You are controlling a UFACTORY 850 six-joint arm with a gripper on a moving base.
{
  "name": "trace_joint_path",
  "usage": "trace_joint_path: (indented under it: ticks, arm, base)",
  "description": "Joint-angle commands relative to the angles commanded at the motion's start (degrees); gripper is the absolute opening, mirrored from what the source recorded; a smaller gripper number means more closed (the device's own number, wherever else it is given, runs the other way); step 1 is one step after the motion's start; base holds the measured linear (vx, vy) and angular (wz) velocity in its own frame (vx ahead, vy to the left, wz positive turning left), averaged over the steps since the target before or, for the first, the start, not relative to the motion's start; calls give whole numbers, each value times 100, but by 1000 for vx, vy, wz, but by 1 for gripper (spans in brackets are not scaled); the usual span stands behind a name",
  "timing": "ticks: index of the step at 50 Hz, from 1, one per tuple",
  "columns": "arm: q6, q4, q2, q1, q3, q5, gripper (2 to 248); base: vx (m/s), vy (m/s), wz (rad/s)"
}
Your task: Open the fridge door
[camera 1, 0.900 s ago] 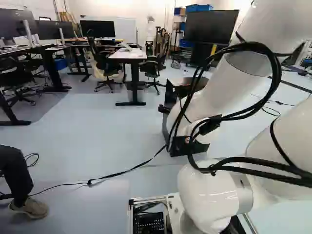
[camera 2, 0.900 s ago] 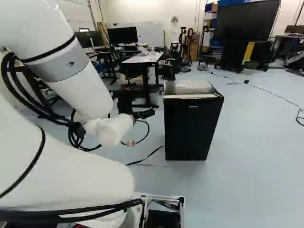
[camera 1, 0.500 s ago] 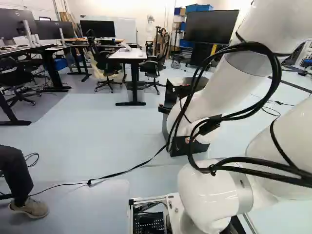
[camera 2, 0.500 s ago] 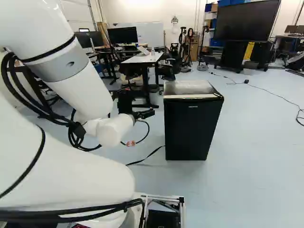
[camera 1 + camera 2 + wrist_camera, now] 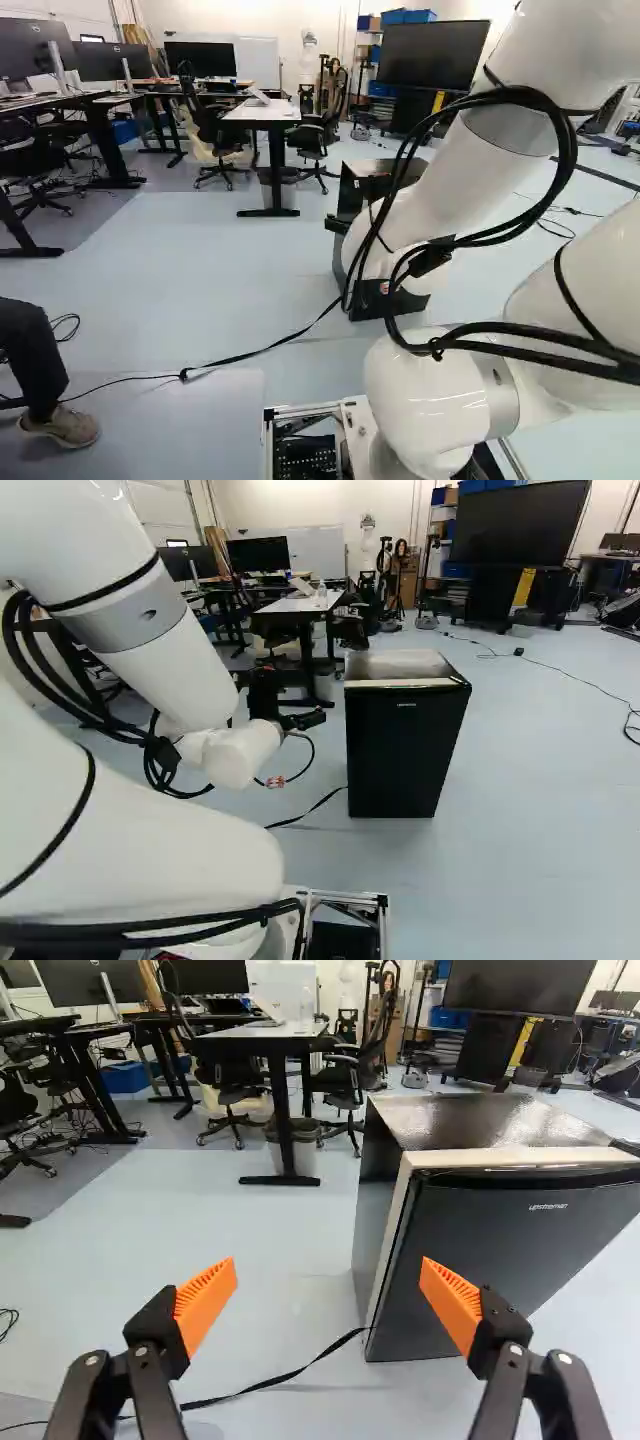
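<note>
Claw: fingers apart | fridge: ahead, beyond right finger | door: closed

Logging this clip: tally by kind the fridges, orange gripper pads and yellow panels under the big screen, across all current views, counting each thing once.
Fridge: 1
Orange gripper pads: 2
Yellow panel: 1
Total: 4
</note>
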State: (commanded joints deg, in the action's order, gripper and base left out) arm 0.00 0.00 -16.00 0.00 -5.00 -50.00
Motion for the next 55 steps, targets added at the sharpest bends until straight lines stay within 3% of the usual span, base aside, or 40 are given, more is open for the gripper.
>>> trace_joint_path:
  ticks: [29, 55]
  arm:
    - [0, 48, 640, 29, -560, 0, 247]
    - [0, 544, 1165, 399, -1053, 0, 247]
  base:
    - [0, 0, 0]
    - [0, 0, 0]
